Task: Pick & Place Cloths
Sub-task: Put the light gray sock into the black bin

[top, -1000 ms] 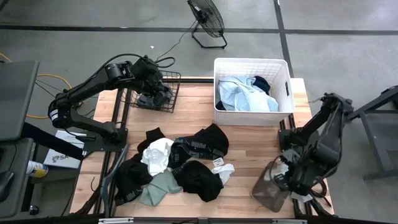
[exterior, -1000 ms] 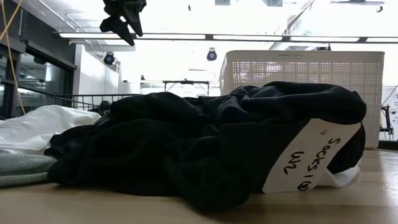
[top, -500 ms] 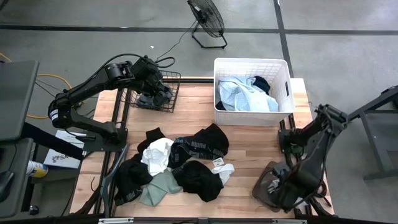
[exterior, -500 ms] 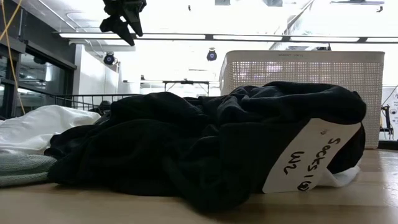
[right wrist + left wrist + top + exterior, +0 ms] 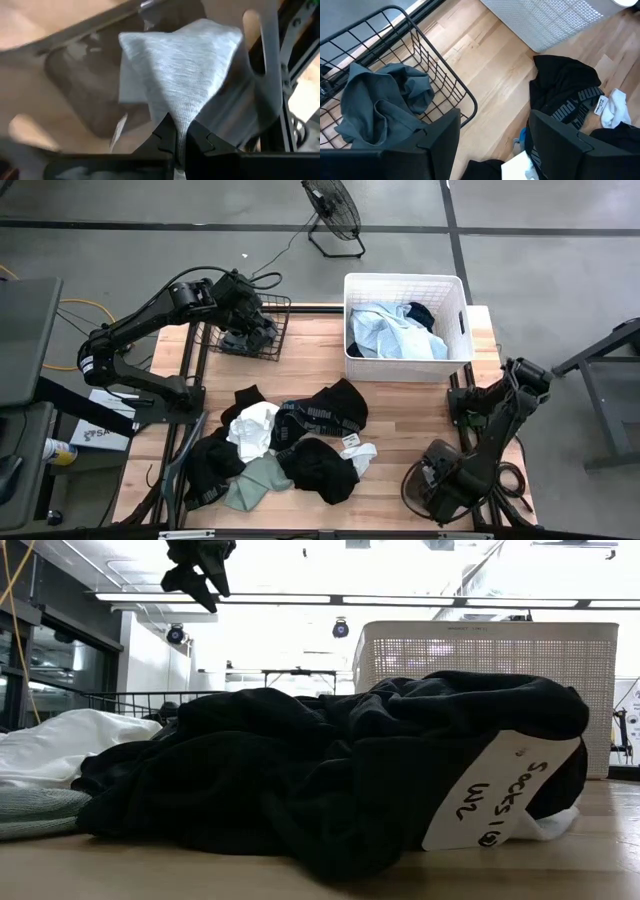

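At the near right corner of the wooden worktop (image 5: 400, 430), the right hand (image 5: 180, 145) is low beside the edge, its fingers pressed together on a pale grey cloth (image 5: 175, 75) that fans out from the pinch; from above this arm folds down over the corner and hides the fabric. Just left of it, along the near half of the worktop, lies the loose heap of cloths (image 5: 290, 445): black pieces, a white one (image 5: 252, 425), a sage green one (image 5: 250, 483) at the front, and a black garment with a paper label (image 5: 500, 790) lying on it. Farther back on the right stands the white plastic laundry basket (image 5: 455, 290), with pale blue and dark garments (image 5: 390, 335) inside. At the far left, the left hand (image 5: 243, 320) hangs above the black wire basket (image 5: 445, 80), its fingers (image 5: 555, 140) standing apart with nothing between them; a grey garment (image 5: 380, 105) lies crumpled in that basket. Beyond the worktop, a floor fan (image 5: 335, 215) stands on the grey floor.
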